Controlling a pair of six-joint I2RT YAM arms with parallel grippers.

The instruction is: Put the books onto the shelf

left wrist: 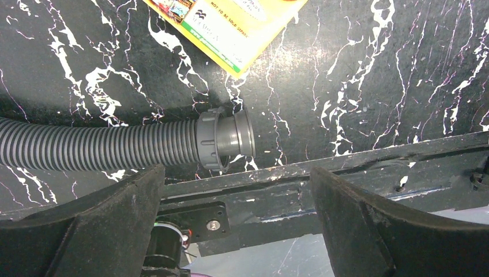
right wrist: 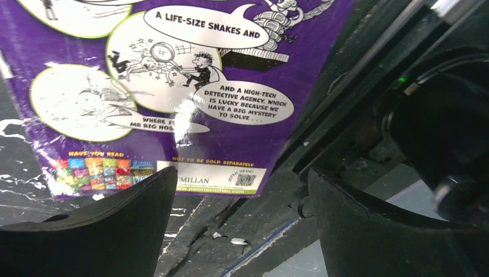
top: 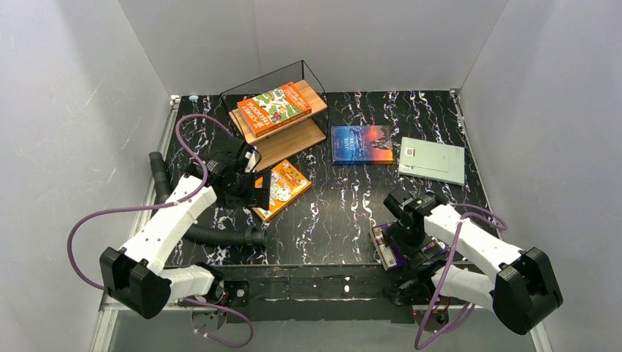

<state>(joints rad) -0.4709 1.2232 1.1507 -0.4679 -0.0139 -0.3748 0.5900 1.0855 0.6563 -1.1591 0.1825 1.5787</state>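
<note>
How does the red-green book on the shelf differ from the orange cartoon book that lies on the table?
The red-green book lies on the top board of the shelf; the orange book lies on the table, in front of it. The red-green book shows whole; the left arm hides part of the orange book. Both lie flat.

Lab test cell: white walls [top: 66,88] enclose a black marbled table [top: 345,213]
</note>
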